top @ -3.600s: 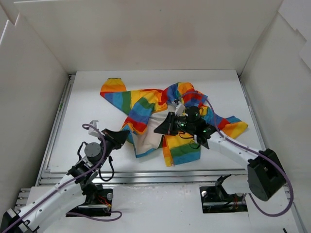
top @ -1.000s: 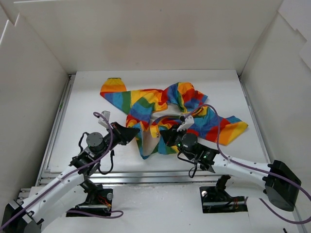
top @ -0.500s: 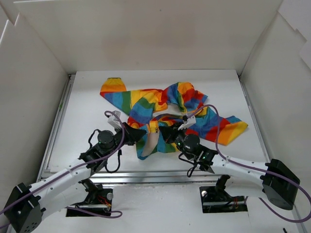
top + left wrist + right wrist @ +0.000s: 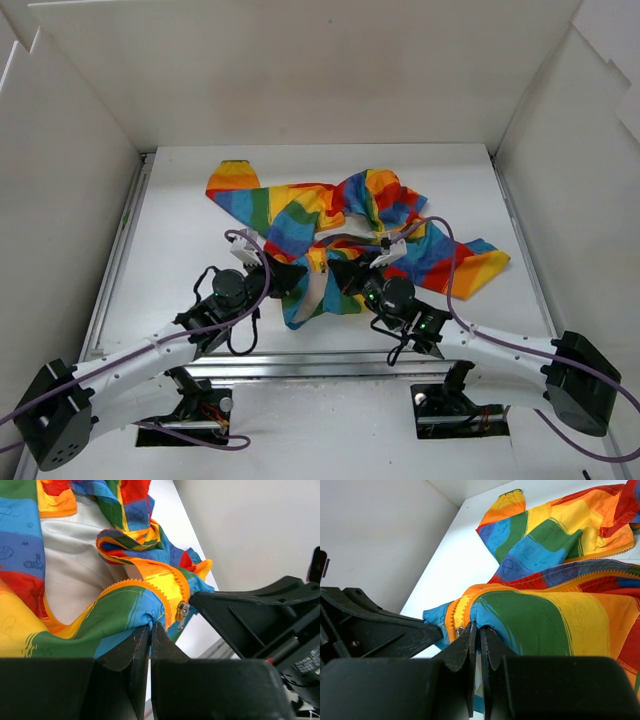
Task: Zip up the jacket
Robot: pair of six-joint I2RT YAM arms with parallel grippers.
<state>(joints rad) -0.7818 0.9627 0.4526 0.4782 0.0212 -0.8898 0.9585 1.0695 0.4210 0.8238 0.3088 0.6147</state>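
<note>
The rainbow-striped jacket (image 4: 340, 215) lies crumpled and open on the white table, its white lining (image 4: 75, 560) showing. My left gripper (image 4: 288, 277) is shut on the blue-green bottom hem of one front panel (image 4: 125, 617), beside the orange zipper teeth and the metal slider (image 4: 181, 611). My right gripper (image 4: 340, 275) is shut on the blue bottom hem of the other panel (image 4: 485, 615), next to its orange zipper tape (image 4: 454, 615). The two grippers face each other, close together, holding the two hem corners well above the table.
White walls (image 4: 300, 70) close in the table on three sides. A metal rail (image 4: 330, 365) runs along the near edge. The jacket's sleeves (image 4: 232, 180) (image 4: 480, 262) spread toward the back left and the right.
My right gripper turned but stayed near the middle of the jacket. My left arm came in from the left and closed on the opposite hem corner.
</note>
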